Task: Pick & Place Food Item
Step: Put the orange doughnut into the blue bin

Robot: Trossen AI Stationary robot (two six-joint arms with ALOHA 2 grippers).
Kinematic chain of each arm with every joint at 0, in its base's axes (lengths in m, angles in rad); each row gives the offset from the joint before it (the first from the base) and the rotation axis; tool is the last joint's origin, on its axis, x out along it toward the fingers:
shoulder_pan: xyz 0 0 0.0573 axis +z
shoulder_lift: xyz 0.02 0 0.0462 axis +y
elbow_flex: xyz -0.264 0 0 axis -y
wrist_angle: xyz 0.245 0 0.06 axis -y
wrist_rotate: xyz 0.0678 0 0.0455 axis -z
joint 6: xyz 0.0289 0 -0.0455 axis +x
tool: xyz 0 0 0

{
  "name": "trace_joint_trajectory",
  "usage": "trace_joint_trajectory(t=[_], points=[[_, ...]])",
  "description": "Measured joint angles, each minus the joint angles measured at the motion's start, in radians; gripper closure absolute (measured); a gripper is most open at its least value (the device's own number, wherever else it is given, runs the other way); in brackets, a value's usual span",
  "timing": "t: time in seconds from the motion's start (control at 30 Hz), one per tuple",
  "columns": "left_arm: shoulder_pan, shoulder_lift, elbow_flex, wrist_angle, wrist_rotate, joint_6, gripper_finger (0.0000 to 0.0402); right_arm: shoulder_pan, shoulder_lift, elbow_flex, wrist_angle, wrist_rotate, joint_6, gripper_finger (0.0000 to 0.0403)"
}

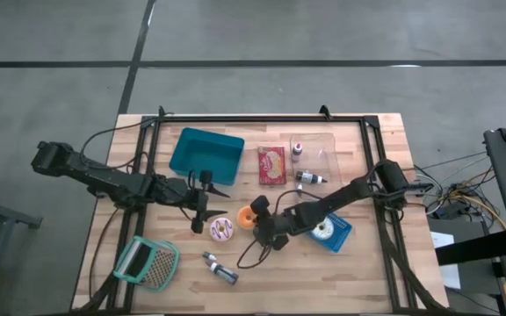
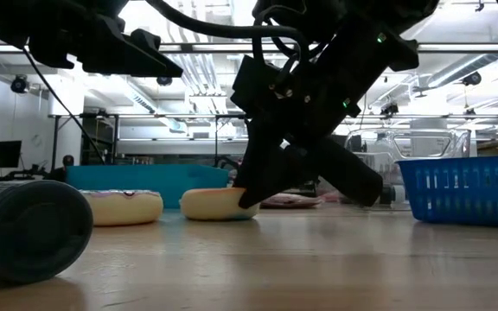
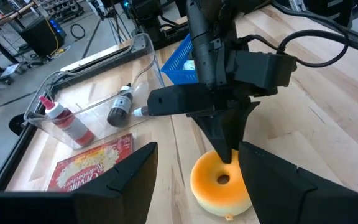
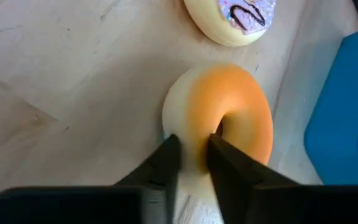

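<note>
**Right tool clamped on orange donut rim, mid-tabletop**

Your right tool [image 4: 191,158] is pinched on the orange donut [image 4: 229,121]: one finger sits in the hole, the other on the outer rim, jaws nearly closed with the ring wall between them. In the high view the right tool [image 1: 260,213] meets the orange donut [image 1: 248,216] near the middle of the tabletop [image 1: 367,272]. In the low view the donut [image 2: 219,204] rests flat on the wood, with the tool touching its right edge.

Your left tool [image 1: 209,200] hangs just beside it, fingers spread wide and holding nothing; its wrist view looks between those fingers [image 3: 135,180] straight at the donut [image 3: 222,183].

Going outward: the pink-iced donut [image 1: 222,230], with a dark drizzle, lies just beside the orange one. A teal bin [image 1: 206,154] sits toward the far side. Next to that is a red snack packet [image 1: 271,164]; there's white script on it in the left wrist view [image 3: 89,168] but you can't read it. A clear tray [image 1: 323,145] holds a small red-topped bottle [image 1: 297,150] and a dark bottle [image 1: 310,177]. A blue basket [image 1: 334,232] is under the right arm. A dark bottle [image 1: 220,269] lies on its side near the front edge, and a teal grater [image 1: 148,263] sits at the front left.
</note>
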Motion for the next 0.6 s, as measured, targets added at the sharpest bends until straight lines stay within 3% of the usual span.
trace_joint_trajectory(t=[0.07, 0.13, 0.33, 0.6], points=[[0.0, 0.0, 0.0, 0.0, 0.0, -0.003, 0.0174, 0.0, 0.0, 0.0, 0.0, 0.0, -0.008, 0.0377], [0.0, 0.0, 0.0, 0.0, 0.0, -0.003, 0.0174, 0.0, 0.0, 0.0, 0.001, 0.004, -0.013, 0.0387], [0.0, 0.0, 0.0, 0.0, 0.0, -0.003, 0.0174, 0.0, 0.0, 0.0, 0.01, 0.005, 0.023, 0.0394], [0.0, 0.0, 0.0, 0.0, 0.0, -0.003, 0.0174, 0.0, 0.0, 0.0, 0.053, -0.091, 0.12, 0.0395]])
